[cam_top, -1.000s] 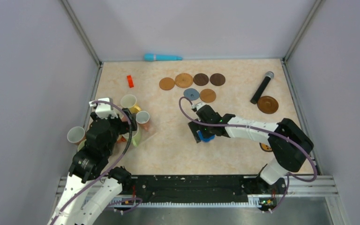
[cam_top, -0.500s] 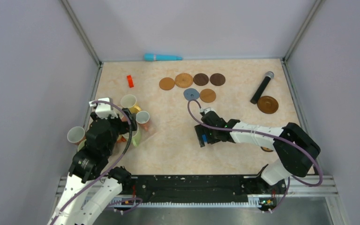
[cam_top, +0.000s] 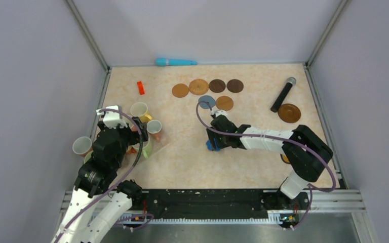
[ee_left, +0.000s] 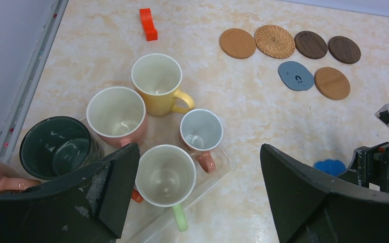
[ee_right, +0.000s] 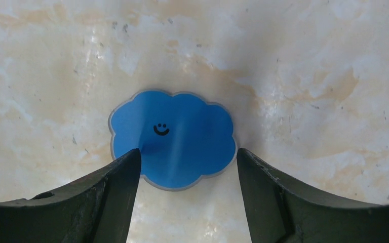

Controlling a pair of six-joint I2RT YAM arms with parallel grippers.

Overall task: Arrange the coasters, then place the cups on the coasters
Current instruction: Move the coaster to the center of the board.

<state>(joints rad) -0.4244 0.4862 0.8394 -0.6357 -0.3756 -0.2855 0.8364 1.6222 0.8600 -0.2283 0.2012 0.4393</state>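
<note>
the jaws of your right gripper (ee_right: 187, 152) stand spread with the blue coaster (ee_right: 174, 134) flat between them, and closing on something so thin could scrape it aside.

My right arm stretches forward and left of its base, right gripper (ee_right: 188, 154) pointing down, jaws parted; my left gripper (ee_left: 198, 152) hangs wide open.

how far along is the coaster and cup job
Done: six coasters sit grouped at the far middle. In hand: the right tool straddles the blue cloud coaster, flat on the table. To do: the brown coaster by the microphone lies apart, and the cups cluster at left, none on a coaster.
</note>
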